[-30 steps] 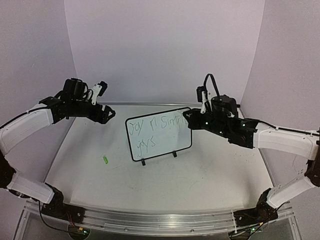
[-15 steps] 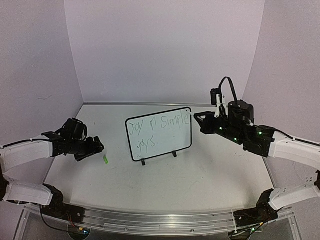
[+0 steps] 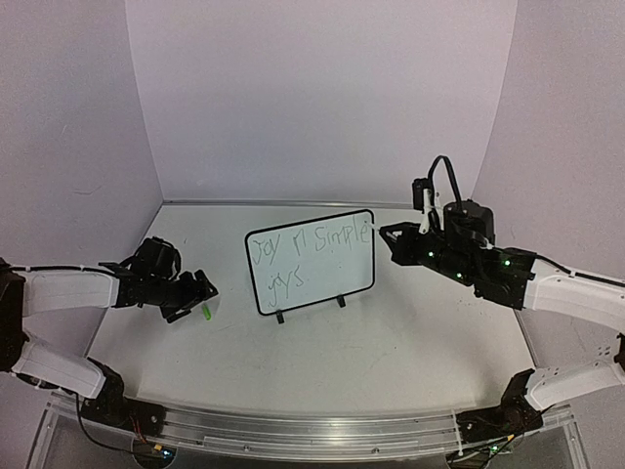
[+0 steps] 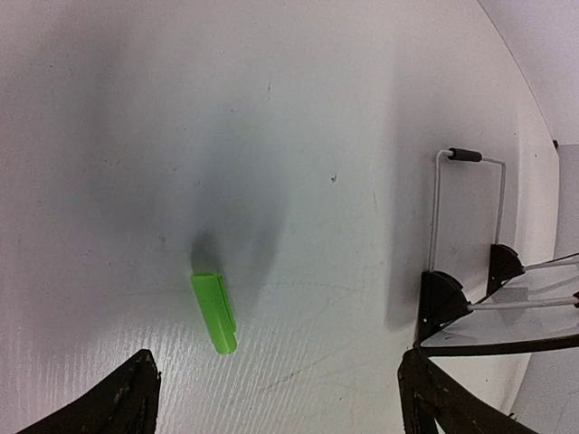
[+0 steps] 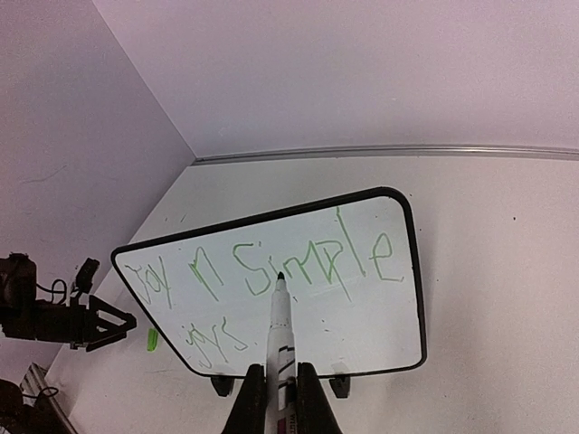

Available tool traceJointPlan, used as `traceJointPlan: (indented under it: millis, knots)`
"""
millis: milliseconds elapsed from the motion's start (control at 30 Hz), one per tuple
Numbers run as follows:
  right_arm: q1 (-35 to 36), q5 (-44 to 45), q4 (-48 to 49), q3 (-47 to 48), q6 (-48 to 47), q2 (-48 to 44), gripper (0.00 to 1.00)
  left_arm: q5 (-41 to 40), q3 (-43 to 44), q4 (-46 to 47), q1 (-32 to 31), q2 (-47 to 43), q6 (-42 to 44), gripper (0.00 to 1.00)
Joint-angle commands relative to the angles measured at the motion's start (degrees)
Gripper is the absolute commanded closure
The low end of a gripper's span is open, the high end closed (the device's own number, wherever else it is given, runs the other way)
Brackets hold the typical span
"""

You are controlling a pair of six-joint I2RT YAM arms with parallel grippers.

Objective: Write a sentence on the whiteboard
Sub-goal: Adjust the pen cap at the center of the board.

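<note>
A: So, which way is the whiteboard [image 3: 311, 262] facing?
B: It is standing on two small black feet on the bench [image 3: 391, 362], straight ahead of the right gripper [image 5: 279, 389], with its long axis running crosswise in front of it. The frame is thin, black and round-cornered, and the face is smooth and white.
A: And the sentence [image 5: 271, 267]?
B: Thin green handwriting is running along that long axis in two lines.
A: Is the right gripper holding anything?
B: It is clamping a slim white marker [image 5: 280, 316], with the dark tip pointing forward at the upper line. Whether it is touching, I cannot tell.
A: And the left gripper [image 4: 276, 380]?
B: It is hovering low with its fingers spread wide. A small green plastic piece [image 4: 214, 312] is lying lengthwise just ahead, between them.
</note>
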Motion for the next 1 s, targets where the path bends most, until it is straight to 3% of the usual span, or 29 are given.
traceJointPlan:
  millis: [0, 267, 567, 967]
  knots:
    - [0.0, 0.4, 1.2, -0.5, 1.1, 0.3, 1.0, 2.6, -0.5, 5.3, -0.3, 1.6, -0.7, 0.1]
    - [0.0, 1.1, 1.2, -0.8, 1.8, 0.8, 1.0, 4.3, 0.2, 5.2, -0.3, 8.0, -1.3, 0.1]
    - [0.0, 1.4, 1.1, -1.0, 2.5, 1.1, 1.0, 9.1, 1.0, 11.8, -0.8, 14.8, -3.0, 0.1]
    - [0.0, 0.4, 1.2, 1.0, 2.6, 4.3, 1.0, 11.1, 2.9, 18.8, -3.3, 17.3, -5.9, 0.1]
